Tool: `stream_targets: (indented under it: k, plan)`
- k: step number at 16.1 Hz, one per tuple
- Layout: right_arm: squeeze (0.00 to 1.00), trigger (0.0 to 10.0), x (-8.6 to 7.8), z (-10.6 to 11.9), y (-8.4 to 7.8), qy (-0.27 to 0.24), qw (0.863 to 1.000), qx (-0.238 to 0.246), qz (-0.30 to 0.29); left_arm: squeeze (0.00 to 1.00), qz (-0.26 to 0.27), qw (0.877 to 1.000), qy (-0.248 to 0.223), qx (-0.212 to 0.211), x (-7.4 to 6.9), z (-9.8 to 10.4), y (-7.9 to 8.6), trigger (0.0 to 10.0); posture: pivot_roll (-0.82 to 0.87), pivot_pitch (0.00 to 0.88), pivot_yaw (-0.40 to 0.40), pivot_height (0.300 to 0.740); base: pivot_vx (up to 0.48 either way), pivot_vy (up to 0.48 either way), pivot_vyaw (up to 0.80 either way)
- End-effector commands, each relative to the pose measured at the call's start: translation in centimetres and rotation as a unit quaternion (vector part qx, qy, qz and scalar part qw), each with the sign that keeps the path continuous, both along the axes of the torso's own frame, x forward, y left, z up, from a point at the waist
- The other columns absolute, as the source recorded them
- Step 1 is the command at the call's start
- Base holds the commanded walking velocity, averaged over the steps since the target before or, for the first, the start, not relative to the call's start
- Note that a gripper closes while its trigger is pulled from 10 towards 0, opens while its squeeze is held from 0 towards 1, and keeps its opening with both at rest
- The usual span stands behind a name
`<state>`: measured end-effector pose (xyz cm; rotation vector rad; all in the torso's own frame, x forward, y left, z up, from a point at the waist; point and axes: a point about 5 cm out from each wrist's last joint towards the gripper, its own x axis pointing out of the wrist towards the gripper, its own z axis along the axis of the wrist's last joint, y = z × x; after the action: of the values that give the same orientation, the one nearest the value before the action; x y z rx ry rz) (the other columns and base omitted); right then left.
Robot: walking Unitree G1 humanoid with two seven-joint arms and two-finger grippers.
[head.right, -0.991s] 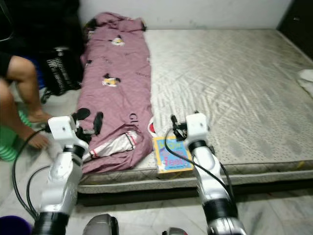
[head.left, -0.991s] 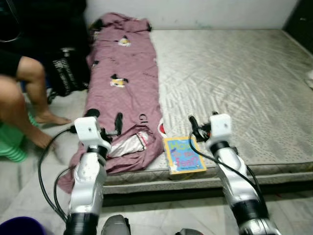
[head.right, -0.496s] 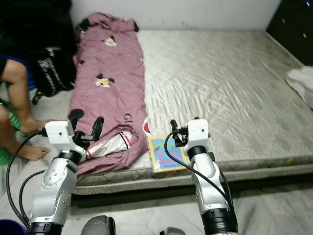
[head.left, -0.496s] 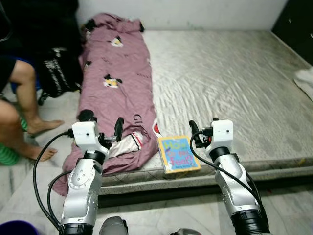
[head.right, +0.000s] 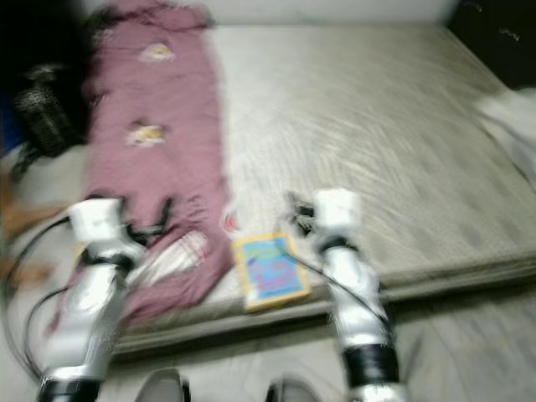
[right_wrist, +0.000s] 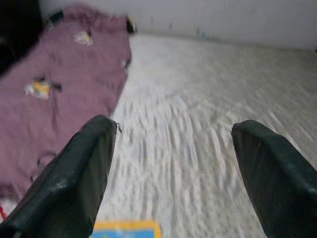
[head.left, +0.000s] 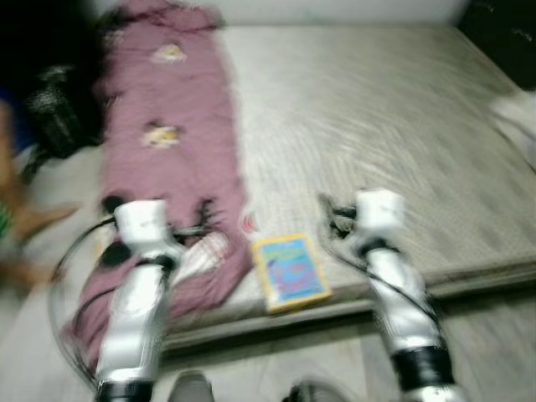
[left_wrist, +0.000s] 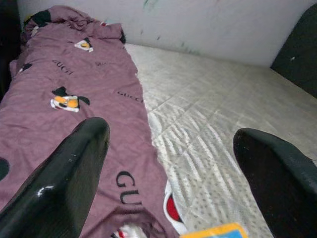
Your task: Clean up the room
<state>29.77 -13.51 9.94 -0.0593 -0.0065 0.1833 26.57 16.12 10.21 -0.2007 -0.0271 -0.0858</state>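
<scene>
Left hand (left_wrist: 168, 173): mine, fingers spread, empty, raised over the blanket's near end, lower left.
Right hand (right_wrist: 173, 173): mine, fingers apart, empty, above the mattress edge, lower centre-right.
Book (head.left: 290, 270): flat on the mattress (head.left: 377, 126) front edge, between my arms.
Blanket (head.left: 167, 134): maroon, along the mattress's left side.

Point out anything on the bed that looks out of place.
A children's book lies at the mattress edge, its corner overhanging. The maroon blanket is rumpled, drooping off the near corner.

2 silver arms forward, left tool (left_wrist: 168, 163) and right tool (right_wrist: 173, 163) spread wide.
</scene>
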Motion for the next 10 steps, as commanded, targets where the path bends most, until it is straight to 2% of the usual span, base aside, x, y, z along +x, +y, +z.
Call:
stream_targets:
  k: [1, 7, 10]
  plan:
    - [0.00, 10.0, -0.31, -0.34, -2.16, 0.008, 0.999, -0.014, -0.030, 0.00, -0.023, 1.000, -0.003, -0.011, 0.21, 0.43, -1.55, 10.0, 0.04, 0.141, -0.049, 0.740, 0.000, 0.000, 0.00]
    - [0.00, 10.0, -0.12, -0.16, -2.95, -0.002, 0.999, -0.031, -0.044, 0.00, -0.001, 1.000, 0.010, -0.019, 0.75, 0.26, -1.19, 10.0, 0.03, 0.138, -0.040, 0.740, 0.000, 0.000, 0.00]
    - [0.00, 10.0, -0.34, 0.09, -2.90, 0.001, 0.999, -0.016, -0.036, 0.00, 0.009, 1.000, 0.012, -0.013, 0.63, 0.17, -1.29, 10.0, 0.03, 0.141, -0.054, 0.740, 0.000, 0.000, 0.00]
